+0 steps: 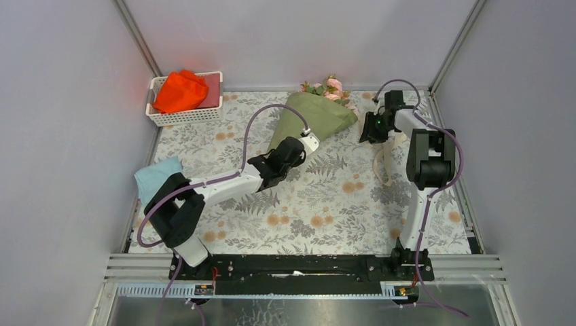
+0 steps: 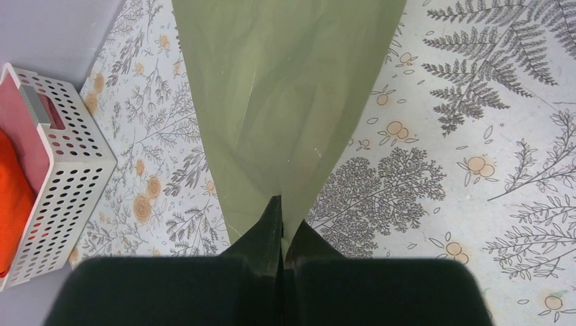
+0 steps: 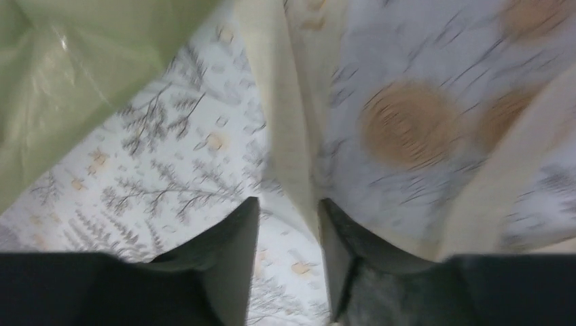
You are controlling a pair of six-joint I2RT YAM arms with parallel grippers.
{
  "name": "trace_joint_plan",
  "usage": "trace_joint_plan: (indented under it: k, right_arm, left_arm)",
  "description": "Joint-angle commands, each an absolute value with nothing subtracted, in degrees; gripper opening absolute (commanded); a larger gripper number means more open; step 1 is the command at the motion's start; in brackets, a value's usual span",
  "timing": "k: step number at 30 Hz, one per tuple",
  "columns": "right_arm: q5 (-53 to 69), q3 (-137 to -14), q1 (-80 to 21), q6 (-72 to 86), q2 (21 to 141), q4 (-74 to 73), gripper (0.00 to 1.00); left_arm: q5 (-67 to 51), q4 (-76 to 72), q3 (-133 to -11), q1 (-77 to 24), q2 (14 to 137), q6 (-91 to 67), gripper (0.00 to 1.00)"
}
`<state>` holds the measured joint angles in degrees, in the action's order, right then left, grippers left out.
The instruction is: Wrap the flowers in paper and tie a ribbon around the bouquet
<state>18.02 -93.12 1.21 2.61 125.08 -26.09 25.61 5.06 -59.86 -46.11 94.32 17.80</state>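
The bouquet (image 1: 314, 117) lies at the back of the table, a cone of olive-green paper (image 2: 285, 102) with pink flowers (image 1: 331, 86) showing from its wide far end. My left gripper (image 1: 303, 142) is shut on the cone's narrow tip, and in the left wrist view the closed fingers (image 2: 280, 207) pinch the paper's point. My right gripper (image 1: 370, 129) hovers just right of the bouquet. In the right wrist view its jaws (image 3: 289, 210) stand apart. A cream ribbon (image 3: 285, 122) runs down into the gap against the right finger. More ribbon (image 1: 380, 163) trails on the tablecloth.
A white perforated basket (image 1: 187, 115) with an orange-red cloth (image 1: 180, 90) stands at the back left corner. A light blue cloth (image 1: 157, 175) lies at the left edge beside the left arm. Grey walls and metal rails close in the table.
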Motion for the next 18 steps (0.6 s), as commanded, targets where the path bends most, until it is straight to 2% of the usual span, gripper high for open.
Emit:
trace_joint_plan:
  k: [1,2,3,7,11,13,14,15,17,18]
  right_arm:
    - [20.20,-85.28,-2.71,2.87,121.29,-29.51,0.27]
    - [20.09,-82.84,-3.29,3.76,119.48,-28.74,0.12]
    - [20.23,-80.12,-4.17,4.91,117.04,-27.62,0.01]
    - [25.99,-68.48,-13.16,5.41,106.99,-20.67,0.00]
    - [32.77,-55.88,-28.18,6.98,98.06,-5.55,0.00]
    - [34.86,-53.41,-36.12,5.90,96.36,0.35,0.00]
    - [35.04,-52.94,-38.79,6.17,95.99,3.13,0.05]
    - [35.28,-52.79,-39.84,7.56,95.90,4.85,0.14]
    - [34.21,-52.50,-39.51,10.04,94.71,6.68,0.42]
    - [32.98,-51.87,-39.29,10.49,93.16,7.67,0.51]
  left_arm:
    - [24.15,6.01,-62.99,-44.73,92.98,16.60,0.00]
    - [23.71,6.39,-63.41,-44.58,93.05,16.35,0.00]
    - [23.41,6.69,-63.81,-44.40,93.25,16.18,0.00]
    - [23.21,6.96,-64.68,-43.84,93.62,16.22,0.00]
    - [22.60,7.59,-65.17,-42.62,93.27,16.04,0.00]
    - [22.17,7.98,-65.22,-42.20,92.87,16.00,0.00]
    - [22.01,8.11,-65.16,-42.11,92.64,16.00,0.00]
    - [21.86,8.18,-64.87,-42.09,92.43,16.07,0.00]
    - [21.57,8.46,-64.34,-42.03,91.98,15.96,0.00]
    - [21.42,8.52,-64.07,-42.08,91.74,15.85,0.00]
